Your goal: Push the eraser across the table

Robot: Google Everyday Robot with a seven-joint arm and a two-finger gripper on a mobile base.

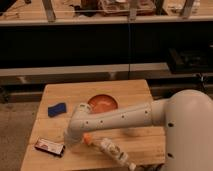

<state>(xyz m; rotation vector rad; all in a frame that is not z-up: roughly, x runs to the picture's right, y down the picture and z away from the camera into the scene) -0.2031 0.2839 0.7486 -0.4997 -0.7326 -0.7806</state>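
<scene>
A light wooden plank counter (128, 90) seen from above, with a white robot arm (122, 118) reaching over it from the right. Nearest, at the front left corner, lies the eraser (49, 147), flat, with black sides and a white-and-red top. To its right along the front edge, a white bottle (114, 152) lies on its side. The arm bends down so that the claw (69, 140) sits low over the counter just beside the eraser's right end; it is closed, but whether it touches the eraser cannot be told. Farther back, a blue block (57, 109) lies on the left and an orange bowl (103, 103) sits near the middle, partly behind the arm. Dark shelving (100, 45) stands beyond.
</scene>
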